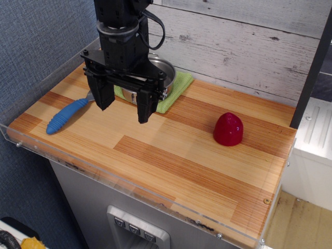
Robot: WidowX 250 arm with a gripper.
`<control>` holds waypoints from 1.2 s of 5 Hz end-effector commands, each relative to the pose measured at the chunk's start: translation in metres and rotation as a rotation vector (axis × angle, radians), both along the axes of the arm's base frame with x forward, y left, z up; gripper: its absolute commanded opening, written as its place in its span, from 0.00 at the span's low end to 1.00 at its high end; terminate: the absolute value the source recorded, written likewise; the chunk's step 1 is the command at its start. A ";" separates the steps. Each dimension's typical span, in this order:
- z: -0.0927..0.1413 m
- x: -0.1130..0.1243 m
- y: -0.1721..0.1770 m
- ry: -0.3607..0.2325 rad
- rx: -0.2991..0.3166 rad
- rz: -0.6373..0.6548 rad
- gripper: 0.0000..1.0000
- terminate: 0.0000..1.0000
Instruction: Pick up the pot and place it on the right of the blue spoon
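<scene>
Claw: my black gripper (pixel 124 101) hangs with fingers apart, empty.
Pot: small shiny steel pot (pixel 165 72) rests on green cloth (pixel 175 92).
Spoon: blue-handled metal spoon (pixel 67 116) lies left.

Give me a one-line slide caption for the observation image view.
Open hand hovers before the pot on a green cloth, blue spoon left, red dome right.

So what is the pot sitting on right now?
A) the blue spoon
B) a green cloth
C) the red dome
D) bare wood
B: the pot rests on a green cloth at the back of the table, behind the open tool.
</scene>
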State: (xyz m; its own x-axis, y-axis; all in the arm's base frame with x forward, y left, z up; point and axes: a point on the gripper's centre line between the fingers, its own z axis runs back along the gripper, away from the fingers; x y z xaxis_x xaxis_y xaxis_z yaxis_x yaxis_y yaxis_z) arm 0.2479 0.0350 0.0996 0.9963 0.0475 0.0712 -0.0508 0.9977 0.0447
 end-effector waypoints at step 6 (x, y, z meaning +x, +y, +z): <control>-0.027 0.146 0.033 -0.135 -0.011 0.026 1.00 0.00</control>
